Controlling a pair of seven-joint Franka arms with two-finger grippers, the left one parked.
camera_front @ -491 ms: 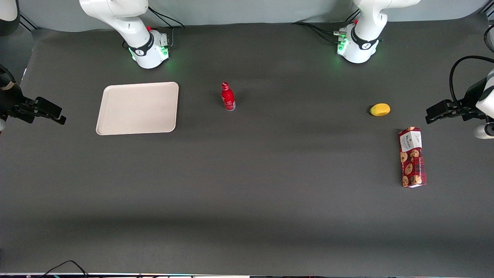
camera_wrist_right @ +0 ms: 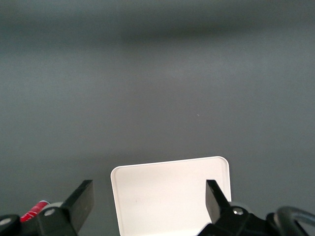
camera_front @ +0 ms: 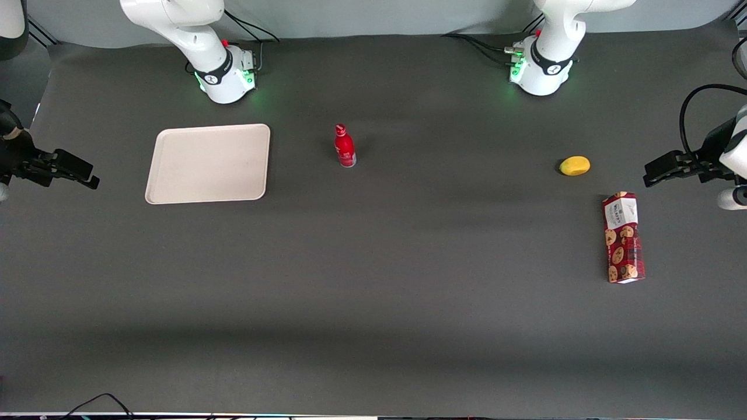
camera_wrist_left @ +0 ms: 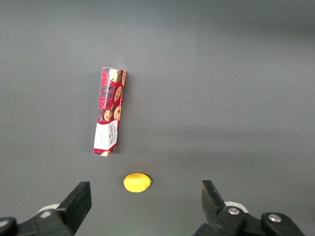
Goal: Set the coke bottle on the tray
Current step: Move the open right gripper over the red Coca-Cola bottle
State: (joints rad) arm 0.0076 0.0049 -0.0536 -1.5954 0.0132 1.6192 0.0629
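Note:
The coke bottle (camera_front: 345,146), small, red, with a red cap, stands upright on the dark table mat, beside the tray and apart from it. The cream-beige tray (camera_front: 208,164) lies flat and empty, nearer the working arm's end. My right gripper (camera_front: 86,174) hovers at the working arm's end of the table, beside the tray and apart from it, open and empty. In the right wrist view the tray (camera_wrist_right: 170,169) shows between the spread fingers of the gripper (camera_wrist_right: 149,201), and a bit of the red bottle (camera_wrist_right: 33,212) shows by one finger.
A yellow lemon-like fruit (camera_front: 575,165) and a red cookie-printed box (camera_front: 624,237) lie toward the parked arm's end; both also show in the left wrist view, the fruit (camera_wrist_left: 137,182) and the box (camera_wrist_left: 110,111). The arm bases (camera_front: 224,76) stand at the table's back edge.
The working arm's wrist has shifted very slightly. The gripper stays open; the bottle and the tray have not moved.

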